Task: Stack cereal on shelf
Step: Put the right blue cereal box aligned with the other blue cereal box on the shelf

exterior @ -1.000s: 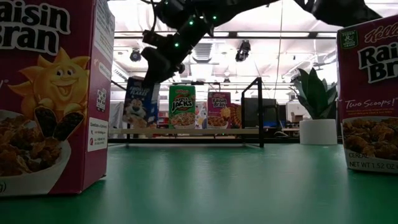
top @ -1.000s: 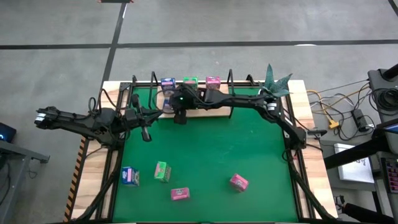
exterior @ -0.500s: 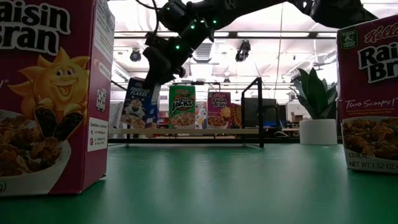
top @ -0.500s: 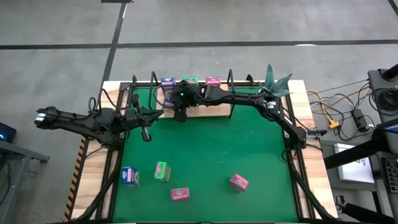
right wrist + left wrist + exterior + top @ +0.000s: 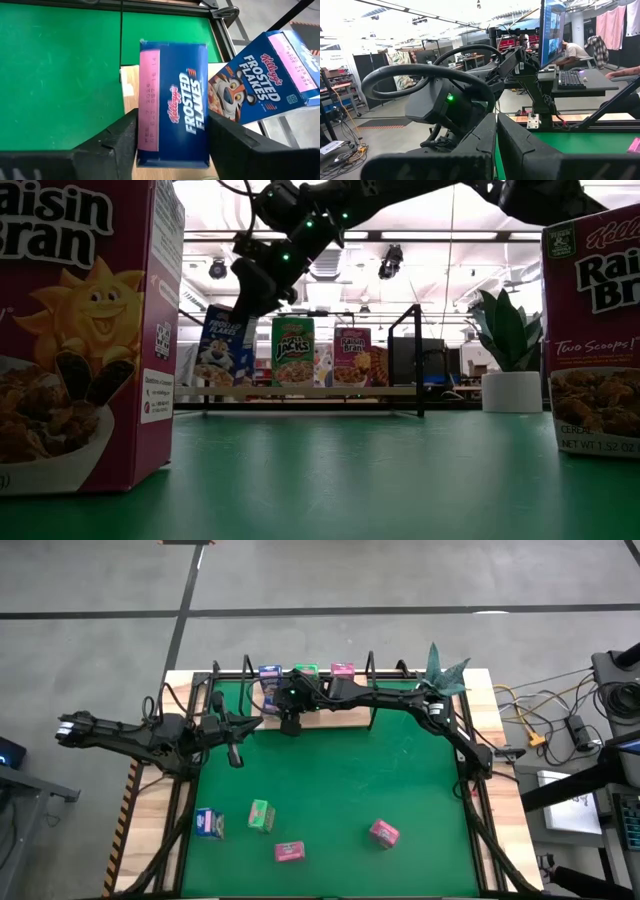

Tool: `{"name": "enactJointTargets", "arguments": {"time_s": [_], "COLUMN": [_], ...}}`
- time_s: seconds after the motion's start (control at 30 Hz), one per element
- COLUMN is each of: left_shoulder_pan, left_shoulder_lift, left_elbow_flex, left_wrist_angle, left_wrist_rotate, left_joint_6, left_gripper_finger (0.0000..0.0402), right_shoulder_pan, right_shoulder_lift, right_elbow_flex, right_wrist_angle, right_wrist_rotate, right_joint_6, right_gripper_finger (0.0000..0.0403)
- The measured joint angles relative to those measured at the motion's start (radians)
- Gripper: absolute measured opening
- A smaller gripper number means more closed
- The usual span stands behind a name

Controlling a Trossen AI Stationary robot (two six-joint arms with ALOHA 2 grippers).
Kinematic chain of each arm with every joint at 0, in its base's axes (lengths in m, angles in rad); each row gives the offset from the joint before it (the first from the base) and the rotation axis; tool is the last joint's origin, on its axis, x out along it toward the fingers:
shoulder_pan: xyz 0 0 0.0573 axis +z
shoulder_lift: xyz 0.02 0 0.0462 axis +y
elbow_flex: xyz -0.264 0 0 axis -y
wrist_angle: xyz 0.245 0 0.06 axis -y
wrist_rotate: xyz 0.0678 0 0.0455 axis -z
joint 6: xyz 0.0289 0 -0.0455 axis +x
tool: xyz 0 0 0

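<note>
The shelf (image 5: 330,716), a light-wood board with black rod uprights, lies at the mat's far edge. A blue (image 5: 269,673), a green (image 5: 305,671) and a pink cereal box (image 5: 342,670) stand on it. My right gripper (image 5: 288,722) hangs over the board's left part, opening on a second blue box (image 5: 172,100), next to the standing blue one (image 5: 270,75). Several more boxes lie on the near mat, among them a blue (image 5: 209,823) and a green one (image 5: 261,815). My left gripper (image 5: 235,753) waits shut above the mat's left side. My right gripper is letting go of the blue Frosted Flakes box at its two broad faces, one finger (image 5: 122,132) on each side, near the end with the pink strip (image 5: 150,100). The fingers come from above, pointing down. The box is over the board's left end; whether its bottom rests there I cannot tell.
Two pink boxes (image 5: 289,852) (image 5: 384,832) lie on the near mat. A potted green plant (image 5: 440,670) stands at the far right corner. Black uprights (image 5: 371,665) rise around the board. In the low view, large-looking pink boxes (image 5: 80,330) (image 5: 595,330) stand close to the camera.
My right gripper has held the blue box nearly still over the shelf board. It is now letting go of the box.
</note>
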Motion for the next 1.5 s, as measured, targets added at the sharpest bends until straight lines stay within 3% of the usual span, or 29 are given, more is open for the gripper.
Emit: {"name": "enactJointTargets", "arguments": {"time_s": [0.23, 0.4, 0.63, 0.83, 0.97, 1.17, 1.5], "left_shoulder_pan": [0.0, 0.0, 0.0, 0.0, 0.0, 0.0, 0.002], "left_shoulder_lift": [0.0, 0.0, 0.001, 0.001, 0.005, 0.02, 0.105], "left_elbow_flex": [0.0, 0.0, 0.0, 0.0, 0.0, 0.0, 0.025], "left_wrist_angle": [0.0, 0.0, -0.023, -0.024, -0.03, -0.027, -0.029], "left_wrist_rotate": [0.0, 0.0, 0.0, 0.0, 0.0, 0.0, 0.0], "left_joint_6": [0.0, 0.0, 0.0, 0.0, 0.0, 0.0, -0.047], "left_gripper_finger": [0.0, 0.0, 0.0, 0.0, 0.0, 0.0, 0.0], "right_shoulder_pan": [-0.006, -0.009, 0.015, 0.089, 0.143, 0.21, 0.299], "right_shoulder_lift": [0.0, -0.003, -0.073, -0.174, -0.272, -0.444, -0.729], "right_elbow_flex": [0.0, 0.0, 0.029, -0.026, -0.142, -0.47, -1.015], "right_wrist_angle": [0.003, -0.001, -0.09, -0.166, -0.138, 0.053, 0.495], "right_wrist_rotate": [0.001, 0.002, 0.003, 0.025, 0.037, 0.026, 0.024], "right_joint_6": [0.018, 0.026, 0.008, -0.035, -0.043, -0.015, 0.009], "right_gripper_finger": [0.0243, 0.025, 0.0216, 0.0158, 0.0115, 0.0068, 0.0048]}}
